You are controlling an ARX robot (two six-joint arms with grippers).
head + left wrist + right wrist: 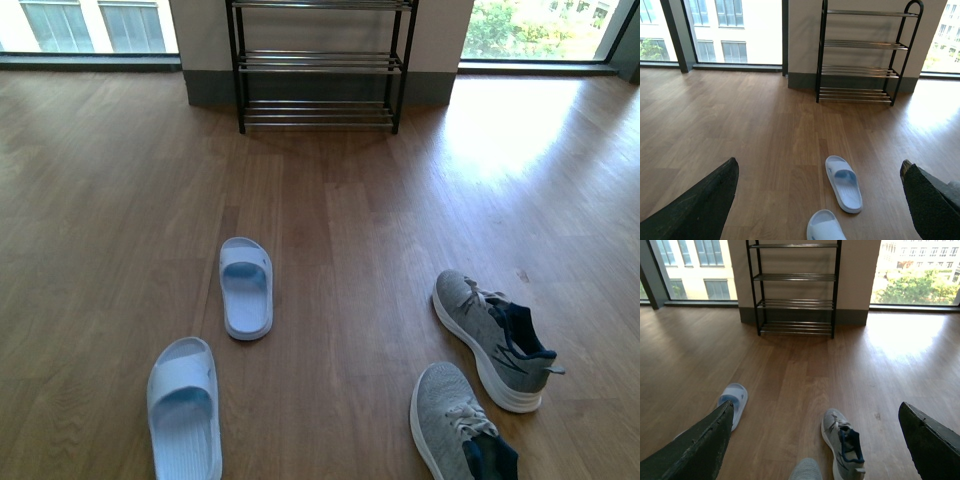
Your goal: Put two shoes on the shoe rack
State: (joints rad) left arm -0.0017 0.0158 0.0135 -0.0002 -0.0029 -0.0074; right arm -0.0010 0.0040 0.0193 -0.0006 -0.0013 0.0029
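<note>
Wood floor (pixel 340 220): two sandals (pixel 246 287), two sneakers (pixel 492 338)

Wood floor (pixel 350 220) bears far slide (pixel 246 288), near slide (pixel 184 420) at left; far sneaker (pixel 490 340), near sneaker (pixel 450 415) at right; rack (pixel 320 62) at the wall.

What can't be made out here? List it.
Front view: the shoe rack, top cut off by the upper edge.
Front view: nearer grey sneaker, heel cut off by the bottom edge.
Right wrist view: slide sandal, partly hidden behind a finger of the right gripper.
</note>
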